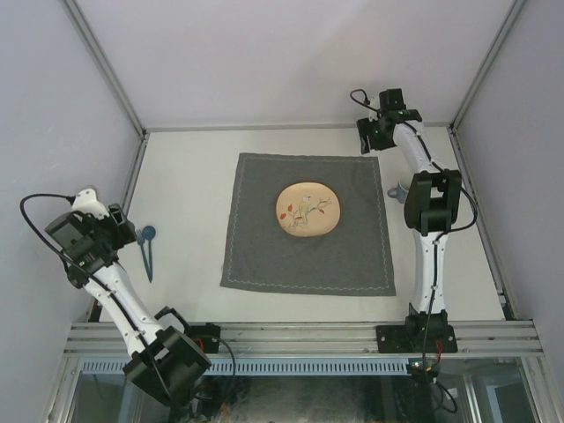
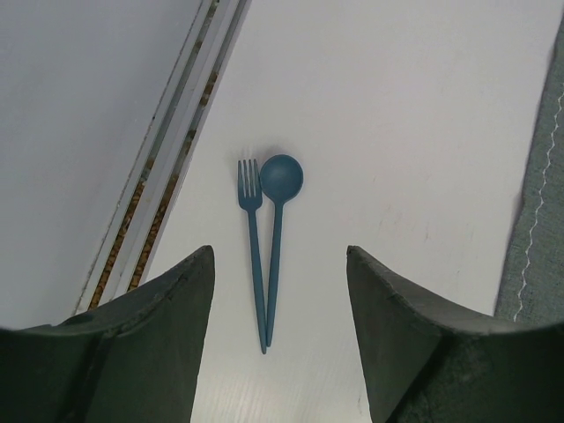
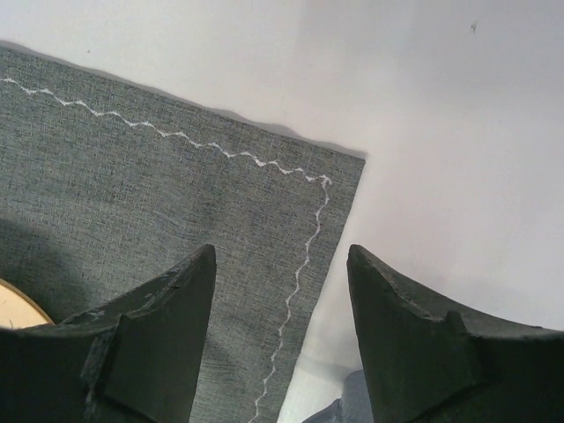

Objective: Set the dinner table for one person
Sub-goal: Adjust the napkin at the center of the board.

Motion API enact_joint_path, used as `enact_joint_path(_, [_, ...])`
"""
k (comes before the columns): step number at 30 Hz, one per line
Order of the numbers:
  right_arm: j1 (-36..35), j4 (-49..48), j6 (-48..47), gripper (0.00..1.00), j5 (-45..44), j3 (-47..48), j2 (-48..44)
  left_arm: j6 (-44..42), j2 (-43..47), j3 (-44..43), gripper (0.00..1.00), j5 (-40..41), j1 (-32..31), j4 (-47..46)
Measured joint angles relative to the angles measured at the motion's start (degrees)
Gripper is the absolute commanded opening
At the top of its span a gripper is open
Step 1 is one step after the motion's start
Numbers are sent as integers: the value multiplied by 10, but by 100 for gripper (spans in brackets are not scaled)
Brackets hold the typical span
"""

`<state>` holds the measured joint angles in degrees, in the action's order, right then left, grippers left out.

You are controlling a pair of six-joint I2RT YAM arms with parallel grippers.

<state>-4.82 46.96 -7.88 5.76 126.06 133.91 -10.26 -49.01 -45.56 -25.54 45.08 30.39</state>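
1. Fingers (image 2: 167, 317) of our left gripper (image 2: 280, 256) stand well apart and empty above the fork (image 2: 253, 238) and spoon (image 2: 280, 176).
2. Our right gripper (image 3: 280, 256) gapes, empty, over the far corner of the cloth (image 1: 264, 238).
3. On the dinner table (image 1: 185, 167), the plate (image 1: 307, 210) sits mid-cloth, and fork and spoon lie near the table's left edge.
4. We judge the right gripper comes next: lower and pinch the cloth's far corner.

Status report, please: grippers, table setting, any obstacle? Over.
Left gripper open, over fork and spoon lying on dinner table. Right gripper open, over cloth corner. Plate on cloth. Nothing blocks the cutlery.
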Motion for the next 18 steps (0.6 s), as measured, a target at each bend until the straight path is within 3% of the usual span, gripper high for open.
enact_joint_path(18, [3, 5, 4, 59, -9, -11, 28, -14, 33, 2, 66, 5, 0, 11])
